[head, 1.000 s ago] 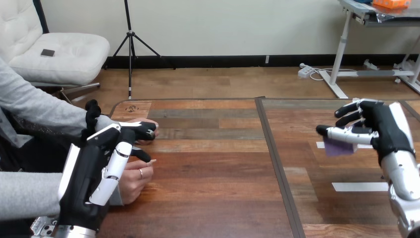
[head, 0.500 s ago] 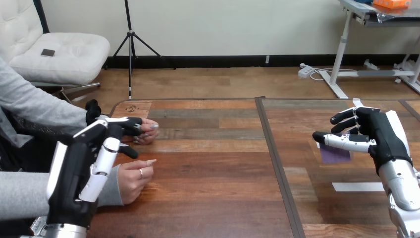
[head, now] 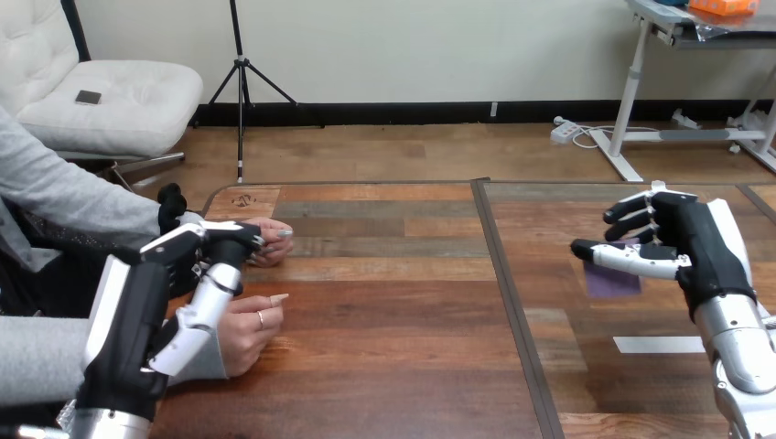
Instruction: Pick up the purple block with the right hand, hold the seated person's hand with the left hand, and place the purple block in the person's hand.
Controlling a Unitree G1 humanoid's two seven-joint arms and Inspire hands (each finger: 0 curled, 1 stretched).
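Observation:
My right hand (head: 695, 242) hangs over the table's right half, thumb pointing left, shut on the purple block (head: 611, 280), which it pinches between thumb and fingers. At the left edge of the table rest both of the person's hands, loosely closed: the farther one (head: 273, 243) and the nearer one (head: 245, 331). My left hand (head: 137, 315) is raised in front of them with loosely bent fingers (head: 224, 274) that curl round neither hand. Its fingertips overlap the farther hand, and I cannot tell whether they touch.
A dark seam (head: 512, 302) splits the wooden table into two panels. A white tape strip (head: 661, 345) lies on the right panel near my right arm. The person's grey sleeves (head: 64, 197) come in at the left.
My left hand has turned a little but hardly moved, its fingers bent about as before. My right hand has carried the purple block a little to the left. The person's hands have stayed put.

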